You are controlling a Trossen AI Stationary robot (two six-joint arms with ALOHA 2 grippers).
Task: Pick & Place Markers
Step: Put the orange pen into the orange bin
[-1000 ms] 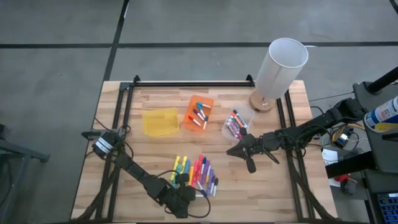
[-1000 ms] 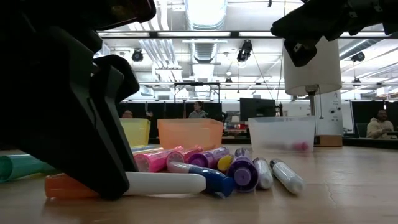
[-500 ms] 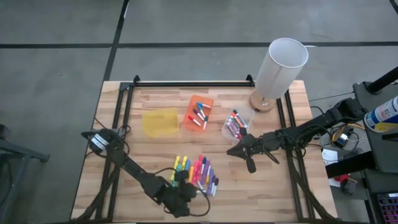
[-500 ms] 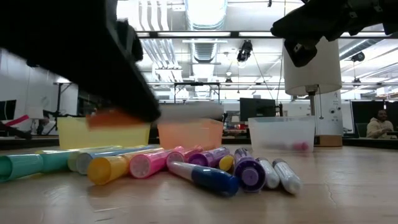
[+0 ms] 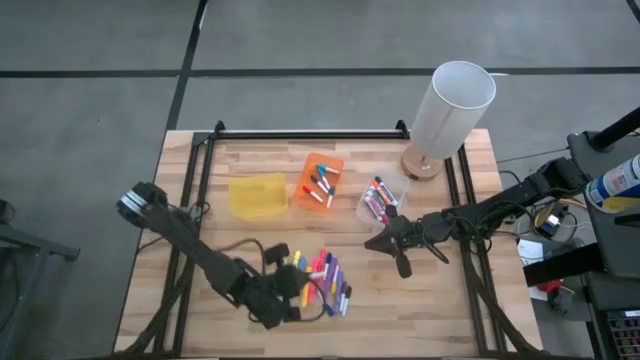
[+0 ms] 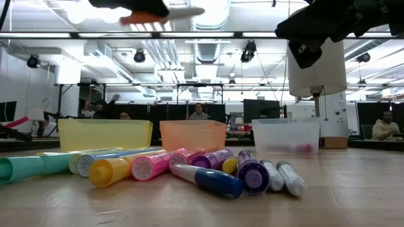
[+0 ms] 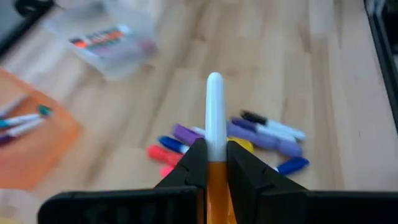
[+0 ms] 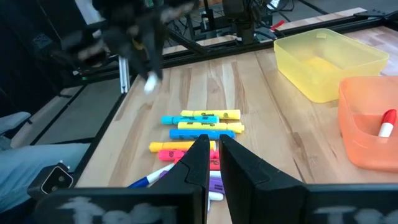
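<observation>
The left gripper [image 7: 214, 163], above the markers [image 5: 318, 276] piled near the counter's [image 5: 430, 310] front edge, clenched a white, orange-capped marker [image 7: 214, 115] for carrying to a bin, while the right gripper [image 8: 210, 155] waited with fingers closed empty.

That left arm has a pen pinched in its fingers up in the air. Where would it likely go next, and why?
Probably across to the orange bin. The left gripper is shut on a white marker with an orange cap, lifted clear of the marker pile, and that bin already holds similar white markers. The right gripper waits by the clear bin.
</observation>
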